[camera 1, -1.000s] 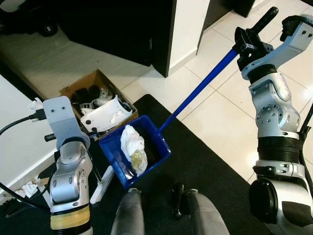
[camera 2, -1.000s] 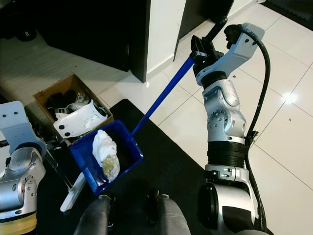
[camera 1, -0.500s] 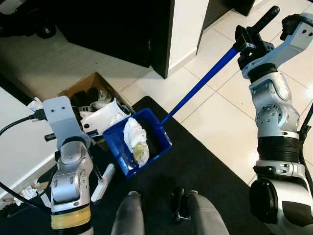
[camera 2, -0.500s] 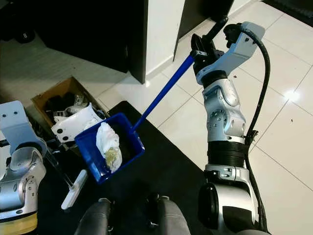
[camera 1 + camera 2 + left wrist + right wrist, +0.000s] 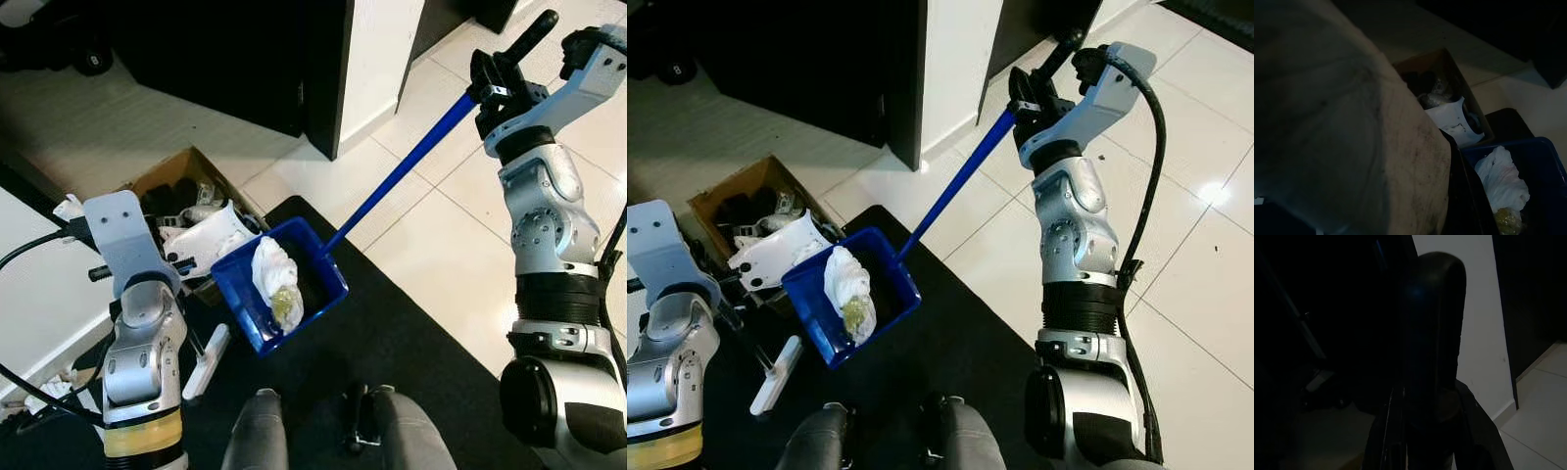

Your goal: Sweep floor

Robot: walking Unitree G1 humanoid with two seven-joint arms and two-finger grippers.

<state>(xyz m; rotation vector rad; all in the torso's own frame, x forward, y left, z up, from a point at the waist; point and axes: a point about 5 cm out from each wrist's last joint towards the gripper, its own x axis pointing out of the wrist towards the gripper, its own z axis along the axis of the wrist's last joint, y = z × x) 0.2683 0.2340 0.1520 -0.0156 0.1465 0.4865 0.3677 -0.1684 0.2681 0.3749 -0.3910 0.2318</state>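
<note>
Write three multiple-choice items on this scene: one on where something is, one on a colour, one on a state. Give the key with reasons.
1. Where is the cardboard box?
A. on the white tiles by the robot's right arm
B. on the floor beyond the dustpan, on the robot's left
C. inside the dustpan

2. What colour is the dustpan and its long handle?
A. red
B. green
C. blue

3. What is the state of the dustpan?
A. carrying crumpled white paper
B. empty
C. lying upside down on the mat

Key: 1 B, the box sits just past the pan's far edge, left of the black mat. 2 C, pan and pole are both blue. 3 A, white paper lies in the pan, held up by the right hand closed on the handle's upper end.
</note>
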